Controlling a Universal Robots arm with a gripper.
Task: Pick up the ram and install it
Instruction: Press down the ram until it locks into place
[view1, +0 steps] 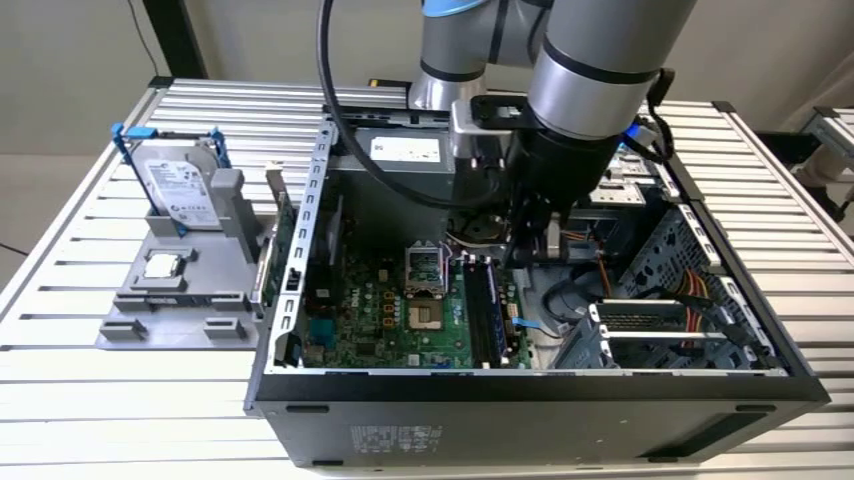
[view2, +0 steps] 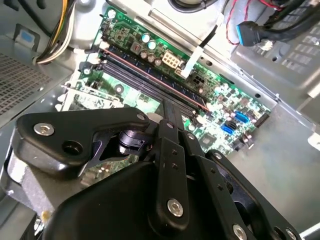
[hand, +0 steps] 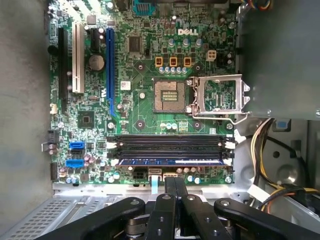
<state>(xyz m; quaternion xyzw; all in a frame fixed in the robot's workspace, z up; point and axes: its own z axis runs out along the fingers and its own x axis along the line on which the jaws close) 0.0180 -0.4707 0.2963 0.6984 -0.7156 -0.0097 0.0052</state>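
The ram (hand: 170, 161) is a long bluish stick lying in the motherboard (hand: 145, 112) slot nearest the fingers, between white end latches, beside the empty black slots (hand: 170, 145). In the exterior view the ram (view1: 486, 305) runs along the green board inside the open case. My gripper (hand: 175, 181) hangs just off the board's edge close to that slot, shut, with nothing between the fingers. In the second wrist view the gripper (view2: 168, 107) points at the same slots (view2: 150, 75). The arm's wrist covers most of the gripper (view1: 523, 240) in the exterior view.
The open computer case (view1: 534, 385) lies on a slatted table. A grey stand (view1: 174, 300) on the exterior view's left carries a silver hard drive (view1: 180, 185) with blue clips and a small square processor chip (view1: 163, 265). Cables (hand: 270, 145) and drive bays (view1: 667, 320) crowd the case beside the board.
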